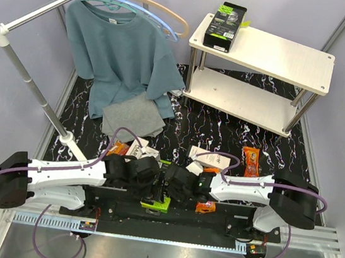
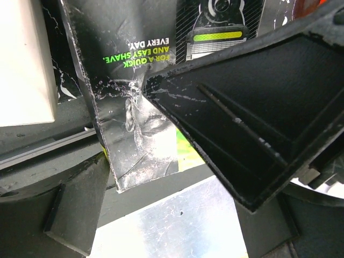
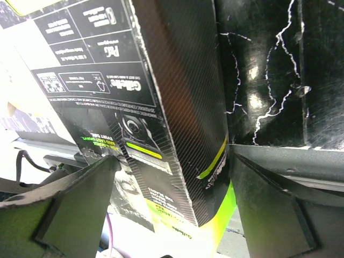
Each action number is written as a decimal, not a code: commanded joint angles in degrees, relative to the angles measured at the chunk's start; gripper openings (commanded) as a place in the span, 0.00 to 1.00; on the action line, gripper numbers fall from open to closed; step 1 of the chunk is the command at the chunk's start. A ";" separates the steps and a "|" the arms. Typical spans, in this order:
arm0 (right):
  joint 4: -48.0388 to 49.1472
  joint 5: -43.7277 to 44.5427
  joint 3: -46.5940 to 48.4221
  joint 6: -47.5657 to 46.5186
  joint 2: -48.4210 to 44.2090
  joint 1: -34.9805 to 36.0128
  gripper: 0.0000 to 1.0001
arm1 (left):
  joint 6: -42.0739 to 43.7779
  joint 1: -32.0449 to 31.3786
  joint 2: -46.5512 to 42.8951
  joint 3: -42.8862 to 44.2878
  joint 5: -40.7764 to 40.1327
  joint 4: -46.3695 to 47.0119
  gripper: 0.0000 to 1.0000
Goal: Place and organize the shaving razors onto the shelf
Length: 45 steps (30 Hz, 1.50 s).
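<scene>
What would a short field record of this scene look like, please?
shelf: two-tier, one black-and-lime razor box on top board's left end
left gripper: fingers straddle a second razor box at the near table edge; grip unclear
right gripper: fingers straddle the same box; grip unclear
on table: orange blister pack, white boxes

The top external camera looks down from high behind both sets of jaws, far off. Each wrist camera faces forward along its own jaws, very near. All three share the black-and-lime box [image 3: 177, 107] at the jaws.
</scene>
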 commanded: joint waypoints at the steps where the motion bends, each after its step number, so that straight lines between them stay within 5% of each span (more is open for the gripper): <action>1: -5.24 -3.32 0.51 -0.75 6.41 3.76 0.95 | -2.91 -0.24 0.34 2.29 -0.37 8.75 0.90; 15: 7.14 -5.16 -2.82 2.23 12.47 5.26 0.87 | -3.18 -0.24 -0.18 2.21 -1.86 8.58 0.90; 21: 12.86 -3.67 -7.21 3.20 9.49 5.52 0.39 | -2.47 -0.24 -0.36 2.82 -1.78 8.58 0.90; 29: 3.65 1.60 -3.53 -1.01 2.28 6.84 0.04 | -0.81 -0.24 -2.64 5.98 -4.31 4.81 0.90; 36: -1.20 5.39 -3.25 -1.72 -5.71 7.54 0.00 | 1.39 -0.15 -8.69 12.13 -13.10 -4.94 0.92; 45: -2.87 9.34 -8.70 0.12 -17.67 8.77 0.00 | 2.27 1.34 -14.69 12.93 -17.60 -6.80 0.97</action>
